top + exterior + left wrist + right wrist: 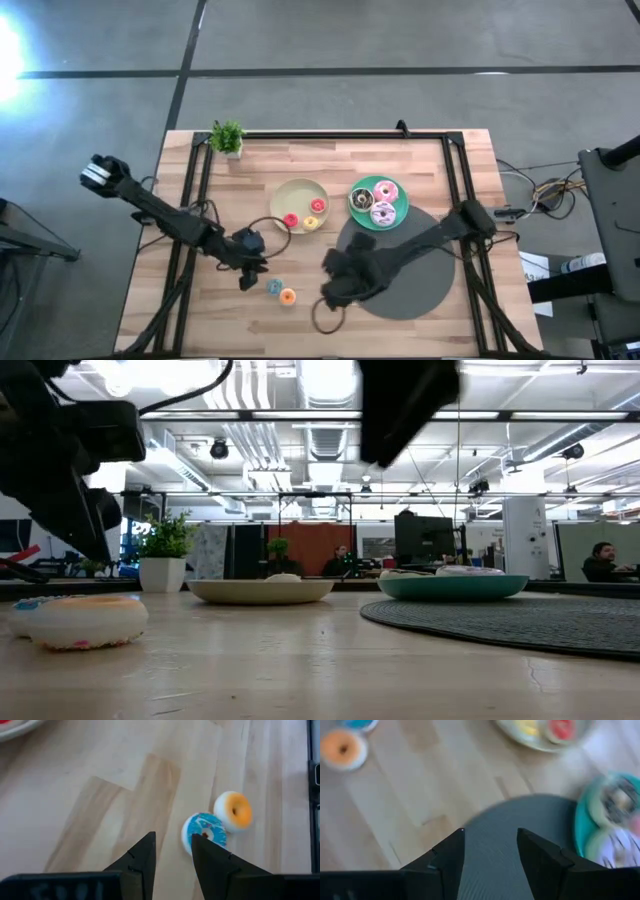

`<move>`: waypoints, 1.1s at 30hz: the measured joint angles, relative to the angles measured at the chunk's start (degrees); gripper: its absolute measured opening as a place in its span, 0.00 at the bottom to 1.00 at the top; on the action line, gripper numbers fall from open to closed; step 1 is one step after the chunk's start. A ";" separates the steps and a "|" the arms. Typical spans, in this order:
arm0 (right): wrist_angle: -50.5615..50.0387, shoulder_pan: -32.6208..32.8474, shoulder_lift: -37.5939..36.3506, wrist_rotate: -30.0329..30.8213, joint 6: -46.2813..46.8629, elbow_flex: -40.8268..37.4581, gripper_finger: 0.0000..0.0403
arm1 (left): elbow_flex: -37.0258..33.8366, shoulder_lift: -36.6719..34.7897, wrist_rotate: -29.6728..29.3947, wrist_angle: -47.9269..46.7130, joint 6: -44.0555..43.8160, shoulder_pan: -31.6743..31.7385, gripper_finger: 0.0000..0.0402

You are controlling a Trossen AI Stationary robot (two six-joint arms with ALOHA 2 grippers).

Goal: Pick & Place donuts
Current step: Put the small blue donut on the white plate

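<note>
Two small donuts lie flat on the bare wood near the table's near edge: a blue one and an orange one. My left gripper hovers just left of them, open and holding nothing; the blue donut sits beside the outer side of one finger. The beige plate carries two red small donuts and a yellow one. Larger donuts, a pink one and a lilac one among them, lie on the teal plate. My right gripper is open above the grey mat's edge.
A round grey mat covers the right near part of the table. A small potted plant stands at the far left corner. A thin dark loop hangs from my right gripper. Bare wood shows between the plates and the small donuts.
</note>
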 joint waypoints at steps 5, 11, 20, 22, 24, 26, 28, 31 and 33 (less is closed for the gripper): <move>-0.57 3.05 -8.65 3.74 14.73 -10.43 0.42 | 6.53 5.21 0.00 -6.13 -0.04 -0.53 0.25; -1.32 5.07 -17.33 4.54 22.67 -22.80 0.42 | 11.76 12.21 1.05 -8.84 2.50 -1.15 0.25; -0.51 6.02 -26.86 7.34 24.12 -34.90 0.42 | 14.48 18.04 2.20 -8.14 4.18 -1.90 0.25; 0.16 6.21 -28.58 7.62 23.59 -37.00 0.42 | 14.65 18.48 2.40 -8.48 4.14 -1.90 0.25; 0.90 6.26 -30.18 8.59 23.76 -38.83 0.42 | 14.62 18.86 2.82 -7.87 4.04 -1.90 0.25; 1.78 6.42 -31.50 9.04 24.11 -40.56 0.42 | 14.61 19.41 3.87 -7.39 3.32 -1.94 0.25; 3.18 6.43 -32.51 9.13 24.14 -42.26 0.42 | 14.61 20.22 5.34 -7.34 2.79 -2.08 0.25; 5.23 6.43 -33.69 9.16 24.08 -44.27 0.42 | 14.61 21.41 6.84 -5.90 2.45 -2.13 0.25; 6.54 6.43 -34.02 9.17 24.06 -45.16 0.42 | 14.62 22.21 6.96 -5.90 2.02 -2.18 0.25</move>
